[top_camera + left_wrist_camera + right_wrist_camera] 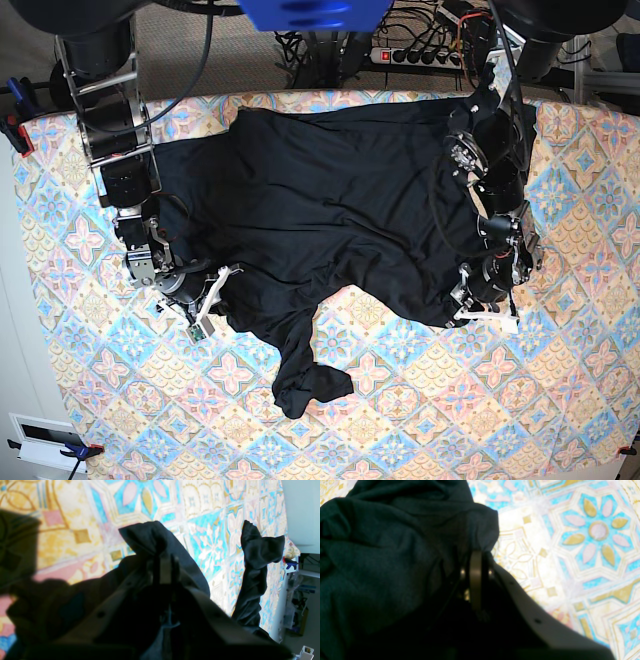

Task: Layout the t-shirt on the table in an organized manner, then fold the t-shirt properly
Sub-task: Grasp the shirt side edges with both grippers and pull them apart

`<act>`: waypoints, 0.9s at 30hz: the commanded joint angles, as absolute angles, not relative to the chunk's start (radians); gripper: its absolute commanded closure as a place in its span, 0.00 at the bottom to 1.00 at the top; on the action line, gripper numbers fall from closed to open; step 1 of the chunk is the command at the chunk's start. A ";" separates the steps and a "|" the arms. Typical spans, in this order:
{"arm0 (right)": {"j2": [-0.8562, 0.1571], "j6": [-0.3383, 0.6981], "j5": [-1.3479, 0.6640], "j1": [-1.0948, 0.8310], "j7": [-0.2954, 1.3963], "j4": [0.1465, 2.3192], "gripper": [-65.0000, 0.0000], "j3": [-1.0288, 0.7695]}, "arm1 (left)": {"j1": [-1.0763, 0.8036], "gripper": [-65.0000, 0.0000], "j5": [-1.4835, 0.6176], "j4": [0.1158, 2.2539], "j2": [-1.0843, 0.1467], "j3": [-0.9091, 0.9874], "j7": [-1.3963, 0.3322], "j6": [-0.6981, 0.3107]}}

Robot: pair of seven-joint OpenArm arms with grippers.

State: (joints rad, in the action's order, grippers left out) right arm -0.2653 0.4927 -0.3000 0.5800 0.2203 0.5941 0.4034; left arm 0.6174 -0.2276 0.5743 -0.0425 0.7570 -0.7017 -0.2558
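The black t-shirt (340, 200) lies crumpled across the far half of the patterned table (400, 420), with a twisted part (305, 375) trailing toward the near side. My left gripper (462, 298) is at the shirt's right edge. In the left wrist view this gripper (165, 560) is shut on a fold of the t-shirt (155, 537), and the twisted part (252, 580) lies beyond it. My right gripper (215, 290) is at the shirt's left lower edge. In the right wrist view this gripper (476, 555) is shut on bunched fabric of the t-shirt (382, 555) just above the table (570, 555).
A power strip (420, 55) and cables lie behind the table's far edge. A clamp (15, 130) grips the left table edge. A white object (45, 435) sits off the near left corner. Clutter (295, 600) stands past the table edge in the left wrist view.
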 commanded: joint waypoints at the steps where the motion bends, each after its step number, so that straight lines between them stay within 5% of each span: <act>1: -0.265 0.516 -0.265 0.578 0.311 0.590 1.00 0.409 | 0.624 1.00 -0.206 0.575 -0.035 0.750 -0.754 -0.243; 12: -0.265 0.512 -0.265 0.585 0.311 0.590 1.00 0.193 | 0.593 1.00 -0.208 0.774 -0.074 0.751 -0.762 -0.245; 15: -0.265 0.441 -0.263 0.602 0.308 0.596 1.00 0.137 | 0.587 1.00 -0.209 0.797 -0.091 0.751 -0.760 -0.245; 27: -0.265 0.403 -0.265 0.618 0.220 0.634 1.00 0.122 | 0.545 1.00 -0.410 0.800 -0.199 0.751 -0.754 -0.245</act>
State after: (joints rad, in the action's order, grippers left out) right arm -0.2523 0.3992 -0.2584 0.5774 0.2481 0.6144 0.1261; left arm 0.5179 -0.3939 0.7837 -0.1864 0.7551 -0.7666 -0.2325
